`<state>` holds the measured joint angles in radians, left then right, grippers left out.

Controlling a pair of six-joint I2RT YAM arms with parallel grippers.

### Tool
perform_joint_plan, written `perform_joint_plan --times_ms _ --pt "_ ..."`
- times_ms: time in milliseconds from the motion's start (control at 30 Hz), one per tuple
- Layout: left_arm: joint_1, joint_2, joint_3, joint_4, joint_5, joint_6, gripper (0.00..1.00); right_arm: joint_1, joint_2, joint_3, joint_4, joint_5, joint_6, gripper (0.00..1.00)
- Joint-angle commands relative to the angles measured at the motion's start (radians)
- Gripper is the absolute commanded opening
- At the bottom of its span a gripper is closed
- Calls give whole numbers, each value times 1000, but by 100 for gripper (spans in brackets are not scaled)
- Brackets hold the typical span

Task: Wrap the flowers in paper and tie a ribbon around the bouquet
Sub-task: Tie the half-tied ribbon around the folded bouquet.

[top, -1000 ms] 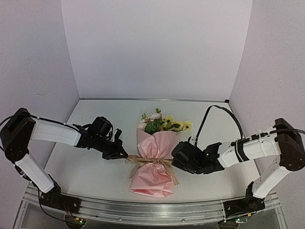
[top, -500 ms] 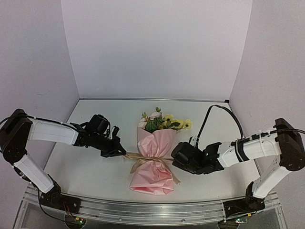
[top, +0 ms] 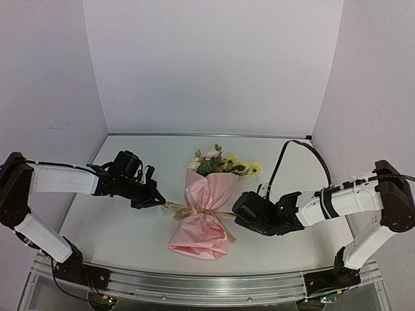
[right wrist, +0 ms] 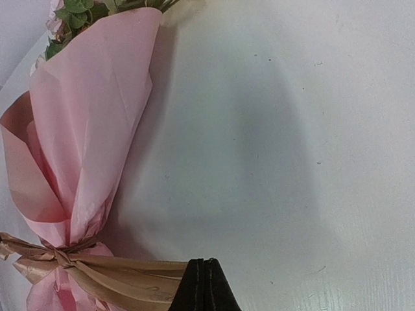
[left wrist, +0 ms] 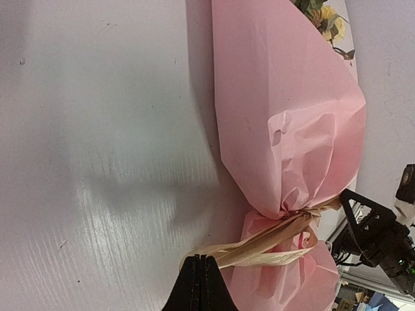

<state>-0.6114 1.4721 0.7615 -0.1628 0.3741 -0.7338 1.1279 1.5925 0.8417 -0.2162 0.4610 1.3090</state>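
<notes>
Finding 1: since 1 second ago, the left gripper [top: 157,201] is sitting farther left and farther from the bouquet [top: 202,210]. The ribbon [top: 194,212] is now running straighter on that side. The bouquet is lying slightly farther left on the table [top: 123,236], its lower end swung leftward. The right gripper [top: 237,215] is holding almost the same place.

Finding 2: both grippers are clamping 1 end of the ribbon each, with fingers pressed together. The ribbon is cinching the paper [top: 209,188] at its waist, between the 2 grippers.

Finding 3: the stems are hiding inside the paper. The flowers [top: 224,166] are being cut off at the frame edge in both wrist views. The ribbon tips are vanishing between the closed fingers.
</notes>
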Motion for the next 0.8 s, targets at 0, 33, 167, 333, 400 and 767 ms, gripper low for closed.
perform_joint_plan --times_ms 0,33,167,333,400,767 --pt "38 -70 -27 -53 -124 -6 0 -24 -31 -16 -131 81 2 0" --pt "38 -81 -25 -58 -129 -5 0 -25 -33 -20 -133 83 3 0" --pt "38 -101 -8 -86 -154 6 0 -29 -28 -24 -144 74 13 0" --pt "39 -98 -18 -91 -175 0 0 -34 -21 -37 -156 64 40 0" --pt "40 -99 -35 -83 -186 -9 0 -42 -28 -56 -159 58 56 0" --pt "-65 -22 2 -58 -135 49 0 -49 -5 -16 -159 15 5 0"
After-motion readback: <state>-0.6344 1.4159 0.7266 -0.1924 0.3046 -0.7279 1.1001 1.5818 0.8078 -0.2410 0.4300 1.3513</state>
